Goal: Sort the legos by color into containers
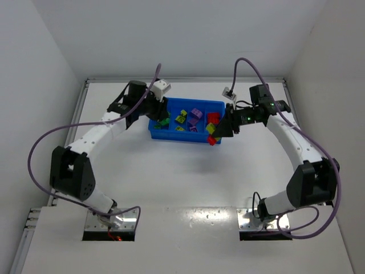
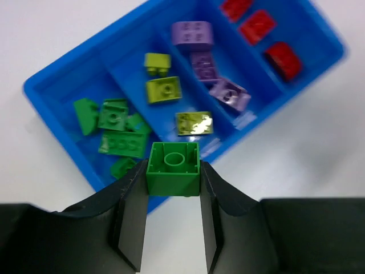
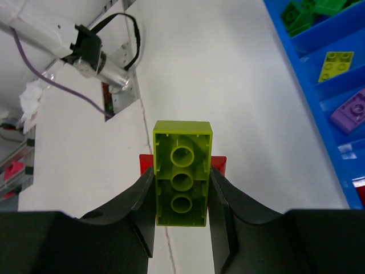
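Green brick (image 2: 173, 166) is clamped between the fingers of the left gripper (image 2: 174, 176), which press on its two side faces. It hangs just over the left end wall of the blue tray (image 2: 91, 51). The green compartment (image 2: 65, 97) lies directly ahead of the fingertips, a little to the left in the wrist view. I judge that the coming move is a short advance over the wall and then a release. This arm is the nearer one to that end of the tray.

The right gripper (image 3: 182, 182) is closed on a yellow-green brick (image 3: 182, 142) whose long axis runs across the fingers. A red brick (image 3: 220, 164) is joined behind it, so in my opinion this two-colour stack cannot be dropped as it is. It hangs over the table (image 3: 245, 114), outside the tray, just beside the long wall.

The left wrist view shows all four compartments, with the yellow-green compartment (image 2: 191, 100) next to the green one. The right wrist view gives the red brick only as two thin edges. The top view shows it plainly at the tray's near right corner, close to the sorted red pieces (image 1: 213, 117). Only the top view shows both arms at opposite ends of the tray.
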You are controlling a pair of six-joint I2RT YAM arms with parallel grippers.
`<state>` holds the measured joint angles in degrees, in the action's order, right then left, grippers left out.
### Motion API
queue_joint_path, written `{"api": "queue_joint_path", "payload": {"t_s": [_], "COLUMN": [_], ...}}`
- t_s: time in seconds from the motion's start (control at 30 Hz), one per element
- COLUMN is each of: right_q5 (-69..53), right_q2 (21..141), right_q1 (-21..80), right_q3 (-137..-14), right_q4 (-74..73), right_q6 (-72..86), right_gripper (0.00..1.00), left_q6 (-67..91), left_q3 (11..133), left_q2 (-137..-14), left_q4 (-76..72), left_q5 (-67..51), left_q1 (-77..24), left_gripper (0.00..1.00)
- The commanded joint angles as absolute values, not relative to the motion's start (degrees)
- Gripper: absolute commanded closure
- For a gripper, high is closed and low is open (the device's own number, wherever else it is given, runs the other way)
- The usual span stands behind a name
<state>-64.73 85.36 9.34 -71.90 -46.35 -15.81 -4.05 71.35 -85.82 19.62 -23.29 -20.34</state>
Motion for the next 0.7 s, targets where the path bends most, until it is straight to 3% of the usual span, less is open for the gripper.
{"api": "queue_joint_path", "payload": {"t_s": [0.0, 0.23, 0.33, 0.37, 0.47, 0.67], "right_q5": [-62.84, -63.37, -63.89, -63.9, -65.03, -68.63], "right_q2": [82.62, 82.09, 82.09, 82.09, 82.62, 83.85], "right_q1": [8.79, 7.12, 7.12, 7.12, 6.6, 6.07], "right_q3": [-69.79, -69.79, -69.79, -69.79, -69.26, -66.63], "right_q4": [-37.71, -36.47, -35.86, -35.25, -34.19, -25.07], "right_q6": [-11.26, -9.59, -8.96, -8.44, -7.13, 4.63], "right_gripper": [0.92, 0.92, 0.92, 0.92, 0.92, 0.92], "left_q6": [-0.7, 0.7, 1.23, 1.23, 1.23, 1.76], "left_q3": [74.79, 80.15, 81.56, 82.08, 83.31, 80.78], "left_q2": [-91.48, -100.8, -103.44, -103.97, -105.29, -101.71], "left_q4": [17.31, 17.31, 17.84, 17.84, 18.89, 18.9], "left_q5": [-9.86, -3.0, -1.59, -1.58, -0.45, -5.78], "left_q1": [-21.01, -21.62, -21.62, -22.14, -22.15, -22.15], "left_gripper": [0.72, 0.68, 0.59, 0.48, 0.3, 0.27]}}
